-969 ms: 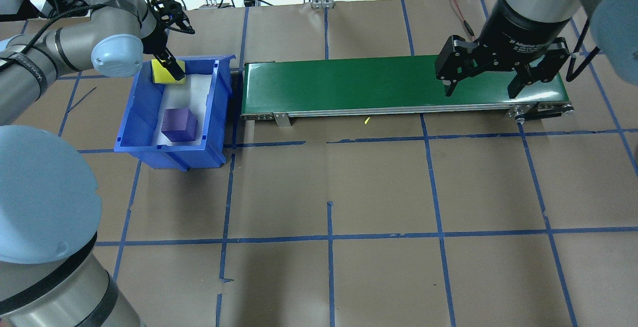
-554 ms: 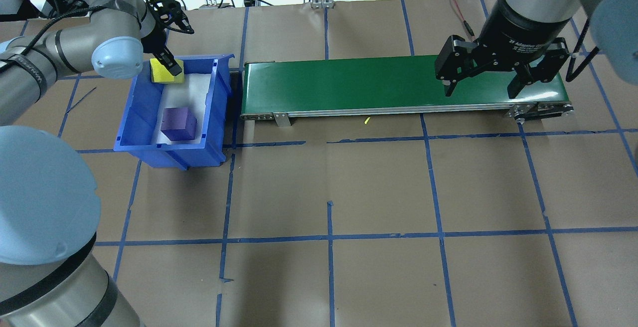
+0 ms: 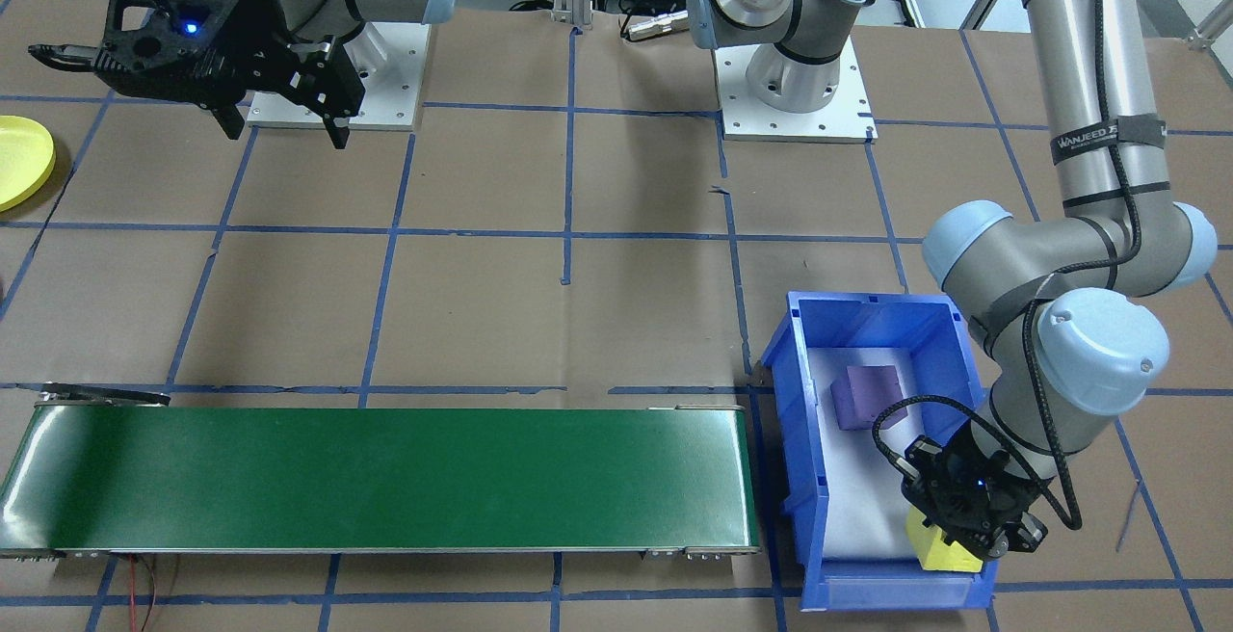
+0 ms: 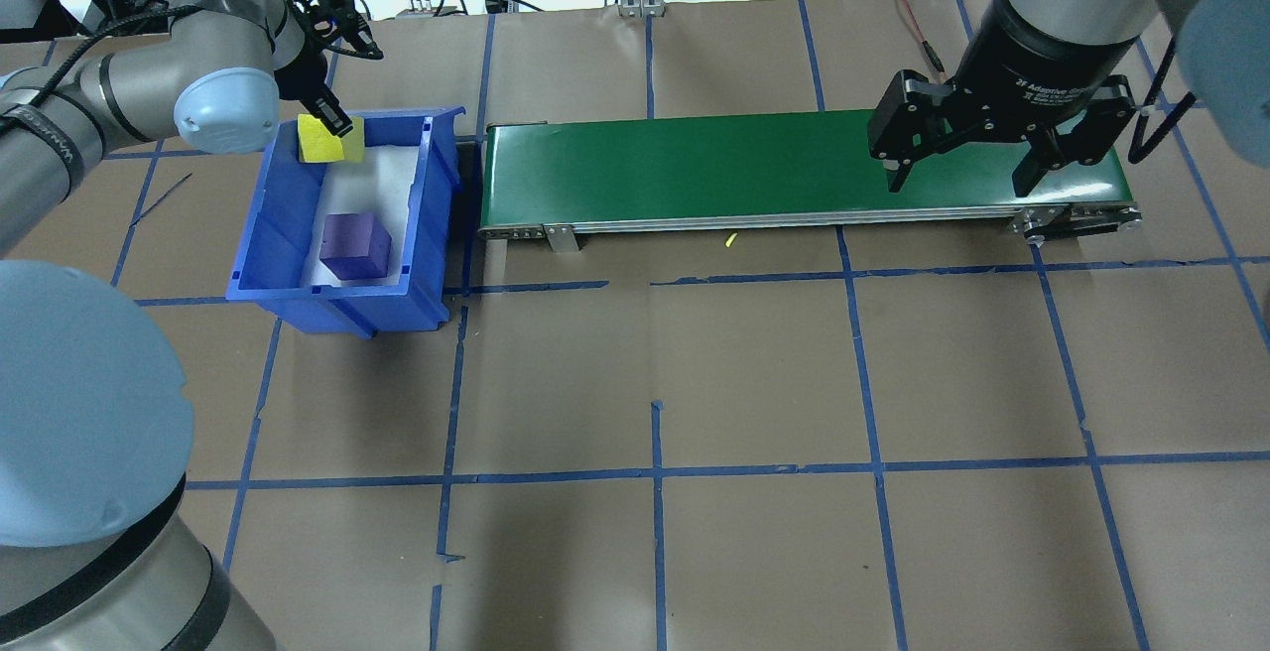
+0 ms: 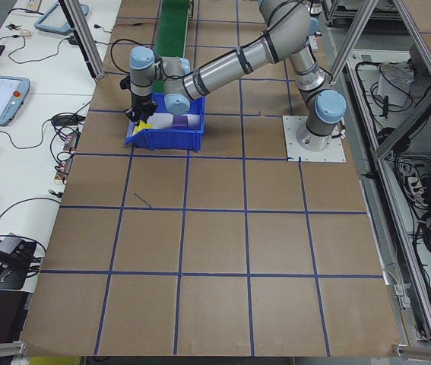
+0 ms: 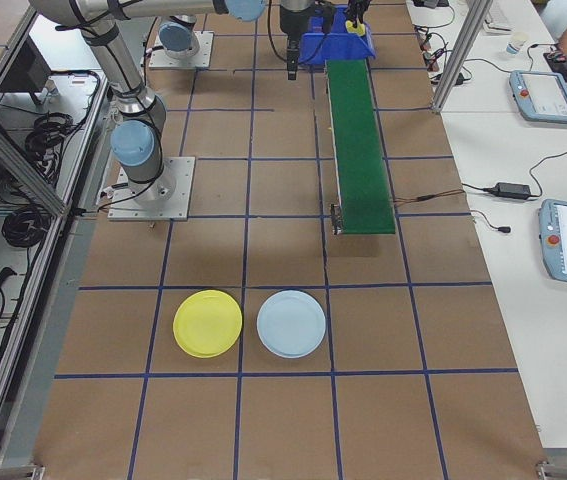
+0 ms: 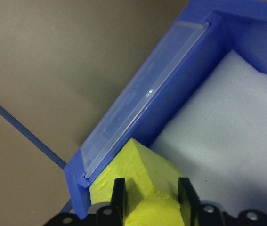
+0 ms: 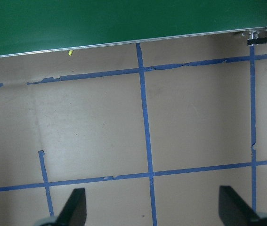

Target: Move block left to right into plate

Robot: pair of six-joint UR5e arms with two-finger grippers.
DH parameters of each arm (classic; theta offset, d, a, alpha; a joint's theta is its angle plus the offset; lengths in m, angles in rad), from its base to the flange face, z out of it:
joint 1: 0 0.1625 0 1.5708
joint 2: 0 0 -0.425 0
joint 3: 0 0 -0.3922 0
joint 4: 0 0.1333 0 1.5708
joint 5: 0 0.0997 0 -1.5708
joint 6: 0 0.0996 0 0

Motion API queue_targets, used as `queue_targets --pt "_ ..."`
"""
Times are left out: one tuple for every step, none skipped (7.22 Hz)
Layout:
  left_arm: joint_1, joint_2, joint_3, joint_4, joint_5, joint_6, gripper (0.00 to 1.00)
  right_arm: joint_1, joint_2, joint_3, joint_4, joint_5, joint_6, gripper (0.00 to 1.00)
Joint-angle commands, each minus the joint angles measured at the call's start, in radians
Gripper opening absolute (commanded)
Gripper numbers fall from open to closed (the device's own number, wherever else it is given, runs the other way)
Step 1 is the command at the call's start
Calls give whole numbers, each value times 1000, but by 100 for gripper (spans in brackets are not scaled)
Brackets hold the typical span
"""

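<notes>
My left gripper (image 4: 332, 125) is shut on a yellow block (image 4: 317, 140), holding it over the far end of the blue bin (image 4: 253, 234). In the left wrist view the fingers (image 7: 119, 193) clamp the yellow block (image 7: 140, 176) beside the bin's end wall. A purple block (image 4: 355, 246) lies in the bin on white foam. My right gripper (image 4: 957, 183) hangs open and empty above the bare table in front of the green conveyor (image 4: 695, 170). The yellow plate (image 6: 208, 323) lies on the table beyond the conveyor's right end, also at the front-facing view's left edge (image 3: 21, 160).
A light blue plate (image 6: 291, 323) sits beside the yellow plate. The conveyor (image 3: 385, 478) runs from the bin (image 3: 800, 439) toward the right arm's side. A small yellow scrap (image 4: 731, 241) lies in front of the belt. Brown paper with blue tape lines covers the table.
My left gripper has risen a little with the yellow block. The right arm has not moved.
</notes>
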Motion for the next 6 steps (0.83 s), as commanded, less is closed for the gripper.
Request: queue_targets --pt "-1 38 -8 -8 -42 -11 8 4 0 1 0 1 2 100" --pt "-2 83 -12 -57 -42 -31 8 1 0 1 2 1 2 100" --pt "-2 143 -14 -139 -42 -50 8 1 0 1 2 1 4 100" --pt "-5 195 -9 -210 -42 -65 8 -1 0 1 2 1 2 100" --pt "-31 211 -5 -236 -50 -203 8 2 0 1 2 1 4 100" --pt "-116 213 1 -234 -51 -311 8 5 0 -1 -1 3 4 100"
